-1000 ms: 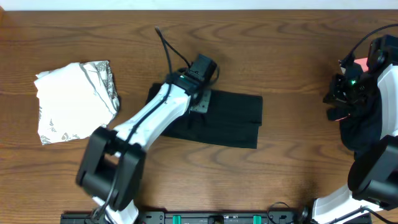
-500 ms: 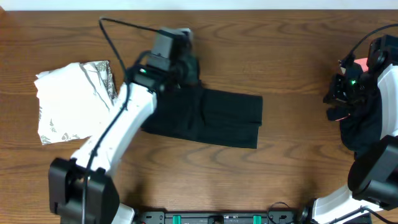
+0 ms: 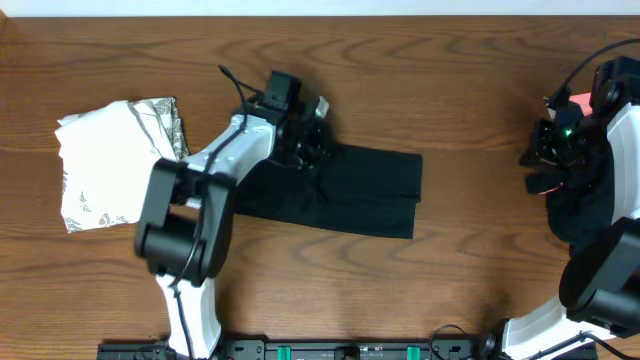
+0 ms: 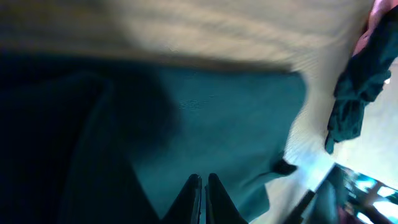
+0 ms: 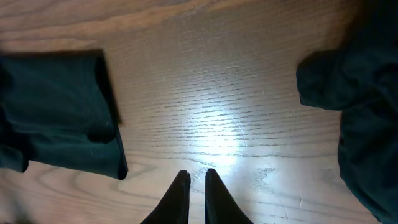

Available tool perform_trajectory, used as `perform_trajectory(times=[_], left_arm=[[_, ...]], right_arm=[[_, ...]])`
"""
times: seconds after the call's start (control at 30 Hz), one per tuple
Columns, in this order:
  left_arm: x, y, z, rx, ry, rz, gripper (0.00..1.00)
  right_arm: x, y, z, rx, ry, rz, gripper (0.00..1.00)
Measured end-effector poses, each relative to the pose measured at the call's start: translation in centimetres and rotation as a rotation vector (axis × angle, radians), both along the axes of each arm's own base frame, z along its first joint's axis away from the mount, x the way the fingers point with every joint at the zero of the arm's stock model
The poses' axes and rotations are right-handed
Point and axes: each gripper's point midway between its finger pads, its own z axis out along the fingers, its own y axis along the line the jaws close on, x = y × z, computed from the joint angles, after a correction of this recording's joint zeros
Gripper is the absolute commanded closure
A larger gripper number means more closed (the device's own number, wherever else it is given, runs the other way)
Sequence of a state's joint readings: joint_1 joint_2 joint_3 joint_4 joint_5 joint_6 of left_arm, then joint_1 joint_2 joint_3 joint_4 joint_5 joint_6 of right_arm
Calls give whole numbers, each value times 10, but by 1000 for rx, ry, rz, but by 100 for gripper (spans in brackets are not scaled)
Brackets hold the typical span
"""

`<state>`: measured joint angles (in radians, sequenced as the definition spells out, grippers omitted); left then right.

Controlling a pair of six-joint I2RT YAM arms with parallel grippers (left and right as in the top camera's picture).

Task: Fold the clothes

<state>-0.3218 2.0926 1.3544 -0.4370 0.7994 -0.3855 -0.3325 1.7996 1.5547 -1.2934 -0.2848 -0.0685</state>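
A folded black fabric shirt (image 3: pixel 365 190) lies mid-frame on the brown wooden table (image 3: pixel 450 80), the left gripper (image 4: pixel 203 182) closed at its upper left edge. The right gripper (image 5: pixel 196 175), closed on nothing, hangs at far right beside a crumpled dark heap of clothes (image 3: pixel 585 205)

The surface (image 3: pixel 470 70) is grained brown wood with a soft sheen; the folded black shirt (image 3: pixel 370 190) at its middle is matt cloth.

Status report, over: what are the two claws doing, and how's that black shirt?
Left gripper shut, down on the folded black shirt; grip unclear. Right gripper shut, empty, over the table. Nothing blocking the shirt.
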Motion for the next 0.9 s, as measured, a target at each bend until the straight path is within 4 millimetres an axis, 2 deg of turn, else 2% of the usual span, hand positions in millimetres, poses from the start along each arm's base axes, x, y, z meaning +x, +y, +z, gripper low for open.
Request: perform_trajectory(times=[0.1, 0.17, 0.57, 0.63, 0.7, 0.8, 0.9], left_arm=[[-10, -4, -23, -27, 85, -12, 94], [-14, -6, -28, -51, 113, -19, 94], [-6, -21, -6, -188, 55, -57, 84], [-4, -21, 3, -188, 26, -61, 83], [0, -20, 20, -183, -32, -68, 76], [7, -12, 62, -153, -161, -63, 67], [10, 14, 104, -54, -274, -9, 60]], right_arm=[[0, 0, 0, 0, 0, 0, 91], [0, 0, 0, 0, 0, 0, 91], [0, 0, 0, 0, 0, 0, 88], [0, 0, 0, 0, 0, 0, 87], [0, 0, 0, -1, 0, 0, 85], [0, 0, 0, 0, 1, -3, 82], [0, 0, 0, 0, 0, -3, 81]])
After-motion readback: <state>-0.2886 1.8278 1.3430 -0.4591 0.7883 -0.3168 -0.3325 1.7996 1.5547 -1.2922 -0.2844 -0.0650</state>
